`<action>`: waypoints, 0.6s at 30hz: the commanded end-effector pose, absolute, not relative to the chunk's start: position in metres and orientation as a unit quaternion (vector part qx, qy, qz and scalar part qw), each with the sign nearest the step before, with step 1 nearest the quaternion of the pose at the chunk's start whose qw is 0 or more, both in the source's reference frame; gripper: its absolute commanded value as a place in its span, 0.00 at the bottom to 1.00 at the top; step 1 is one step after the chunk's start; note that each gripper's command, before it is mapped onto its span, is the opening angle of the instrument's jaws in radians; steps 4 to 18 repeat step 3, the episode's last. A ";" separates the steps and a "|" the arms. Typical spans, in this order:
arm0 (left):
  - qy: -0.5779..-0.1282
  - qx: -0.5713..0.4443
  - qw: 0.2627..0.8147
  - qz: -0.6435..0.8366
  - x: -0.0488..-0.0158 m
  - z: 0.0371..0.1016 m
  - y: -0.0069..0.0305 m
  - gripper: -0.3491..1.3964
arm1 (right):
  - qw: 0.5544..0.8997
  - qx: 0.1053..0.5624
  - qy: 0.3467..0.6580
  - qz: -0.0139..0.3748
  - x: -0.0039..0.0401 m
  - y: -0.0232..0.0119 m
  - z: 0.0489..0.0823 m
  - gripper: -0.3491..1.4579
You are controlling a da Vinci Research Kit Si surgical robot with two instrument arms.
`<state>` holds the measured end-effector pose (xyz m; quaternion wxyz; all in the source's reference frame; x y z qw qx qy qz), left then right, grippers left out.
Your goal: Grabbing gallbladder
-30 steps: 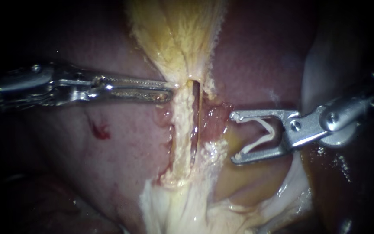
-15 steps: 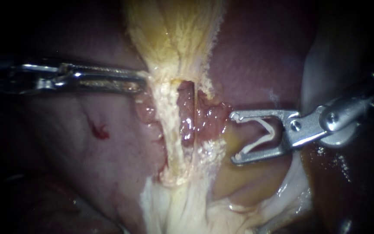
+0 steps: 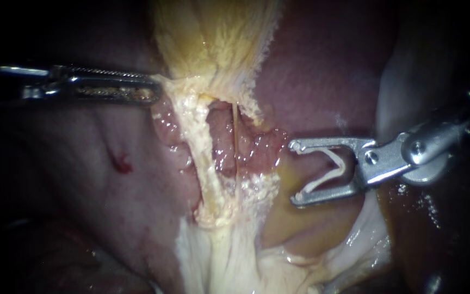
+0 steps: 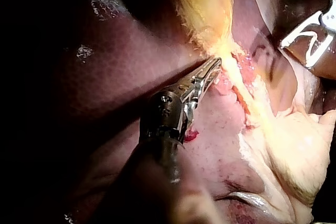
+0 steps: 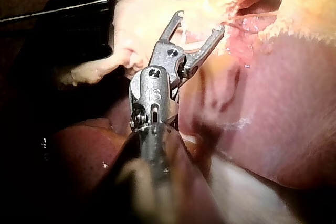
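Where the endoscope view reaches 12 o'clock, the pale yellow, fibrous-skinned gallbladder (image 3: 213,38) lies broad, narrowing toward centre into a ragged cream band. Slender steel left instrument (image 3: 153,90), in from 9 o'clock: jaws clamped together on the gallbladder's narrowed edge at 10 o'clock, tissue taut toward them. Beside the band, a wet reddish gap (image 3: 221,141), one thin tan strand (image 3: 235,136) crossing it. Silver right instrument (image 3: 296,171) at 3 o'clock: jaws wide apart, white V-shaped clip (image 3: 339,170) seated between, touching both. Smooth maroon liver (image 3: 322,71) at 1 o'clock.
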<state>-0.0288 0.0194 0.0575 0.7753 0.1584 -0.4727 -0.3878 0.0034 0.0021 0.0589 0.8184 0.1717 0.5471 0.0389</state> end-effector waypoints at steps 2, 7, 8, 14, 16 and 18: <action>-0.472 0.158 0.775 -0.389 -0.0289 0.0575 0.0194 0.00 | 0.818 0.172 0.547 0.039 0.0034 0.0021 0.0590 0.47; -0.472 0.157 0.775 -0.389 -0.0289 0.0575 0.0194 0.00 | 0.818 0.172 0.547 0.039 0.0034 0.0021 0.0590 0.47; -0.472 0.157 0.775 -0.389 -0.0289 0.0575 0.0194 0.00 | 0.818 0.172 0.547 0.039 0.0034 0.0021 0.0590 0.47; -0.472 0.157 0.775 -0.389 -0.0289 0.0575 0.0194 0.00 | 0.818 0.172 0.547 0.039 0.0034 0.0021 0.0590 0.47; -0.472 0.157 0.775 -0.389 -0.0289 0.0575 0.0194 0.00 | 0.818 0.172 0.547 0.039 0.0034 0.0021 0.0590 0.47; -0.472 0.157 0.775 -0.389 -0.0289 0.0575 0.0194 0.00 | 0.818 0.172 0.547 0.039 0.0034 0.0021 0.0590 0.47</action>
